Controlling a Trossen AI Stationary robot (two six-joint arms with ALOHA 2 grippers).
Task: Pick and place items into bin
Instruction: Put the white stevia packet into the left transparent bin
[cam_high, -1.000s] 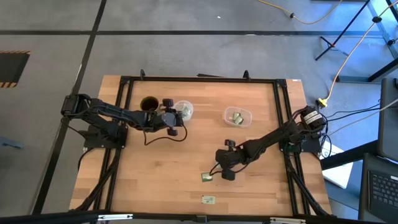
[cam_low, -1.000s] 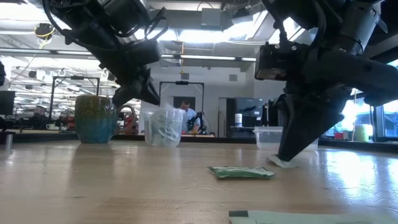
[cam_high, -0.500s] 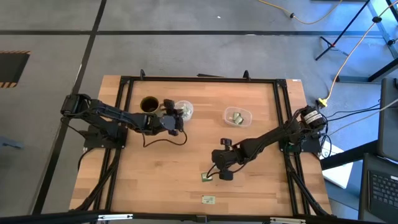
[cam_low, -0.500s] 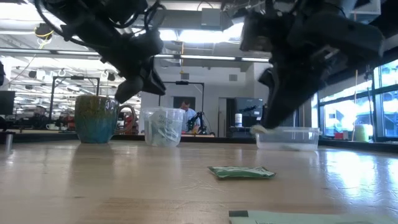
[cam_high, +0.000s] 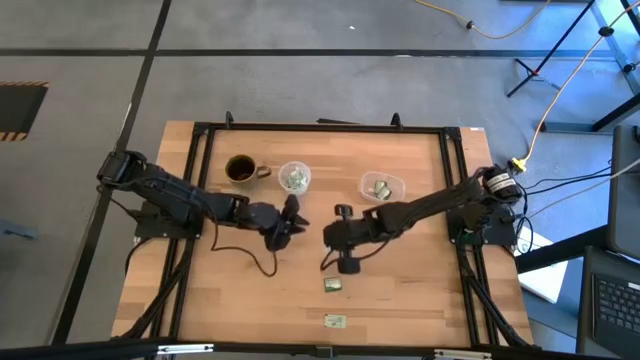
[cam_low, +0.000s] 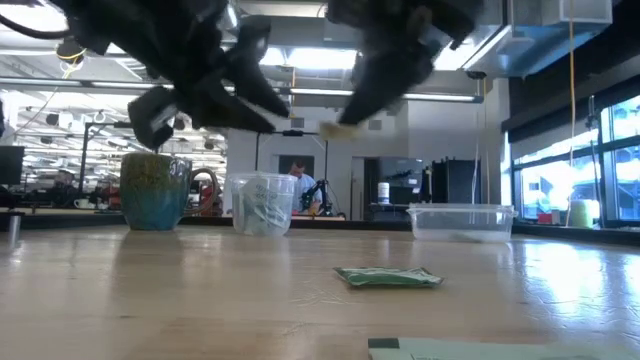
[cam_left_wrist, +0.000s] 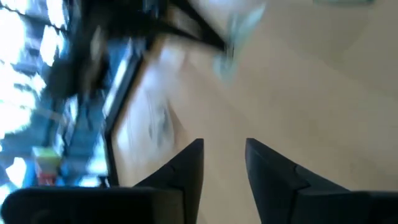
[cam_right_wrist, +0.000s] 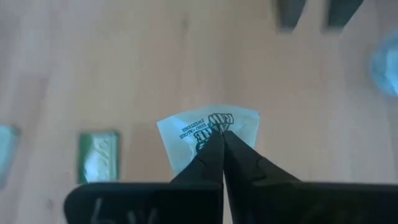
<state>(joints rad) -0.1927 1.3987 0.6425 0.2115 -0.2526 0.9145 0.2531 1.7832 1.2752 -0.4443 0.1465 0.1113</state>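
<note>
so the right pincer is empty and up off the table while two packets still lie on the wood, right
Not quite: the right pincer is not empty. The right wrist view shows it shut on a packet with printed lettering. The rest holds: the low view shows it up off the table, and the high view shows two packets, one and another, lying on the wood.

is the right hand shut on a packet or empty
Shut on a packet: in the right wrist view the right hand has its fingertips pinched together on a white printed packet, held above the table.
</note>
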